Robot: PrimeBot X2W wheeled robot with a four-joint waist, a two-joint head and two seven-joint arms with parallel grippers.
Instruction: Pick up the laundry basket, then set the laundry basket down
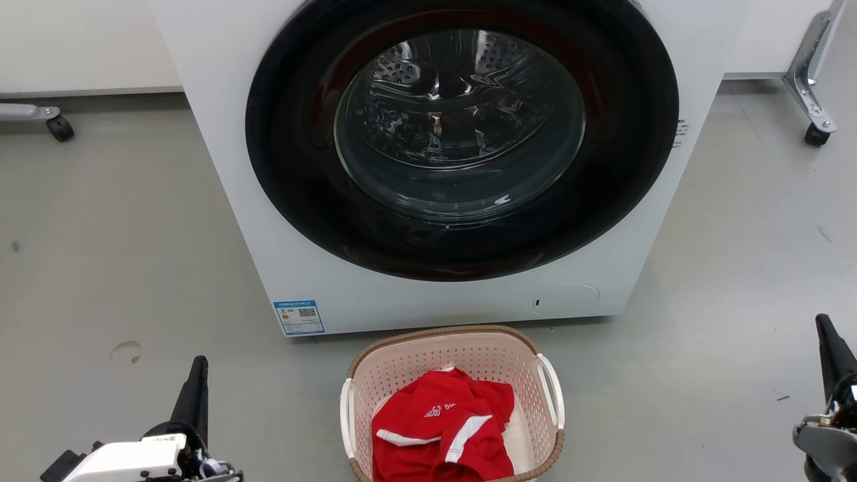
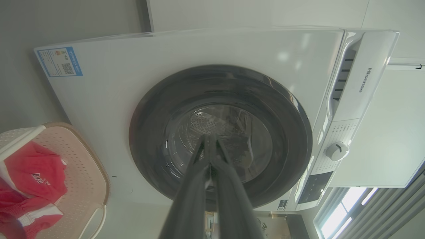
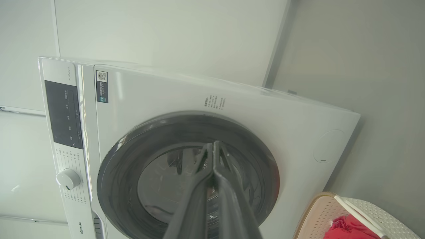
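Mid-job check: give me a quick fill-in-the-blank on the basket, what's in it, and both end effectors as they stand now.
1. The laundry basket stands on the floor in front of the ____.
2. The garment lying in it is ____.
3. The left end effector and right end effector are both ____, holding nothing.
Missing words: washing machine; red; shut.

Laundry area, front-loading washing machine (image 1: 442, 147), grey floor (image 1: 100, 268), laundry basket (image 1: 415, 361)

Pale pink perforated laundry basket (image 1: 455, 361) sits upright on floor, holding red clothes.
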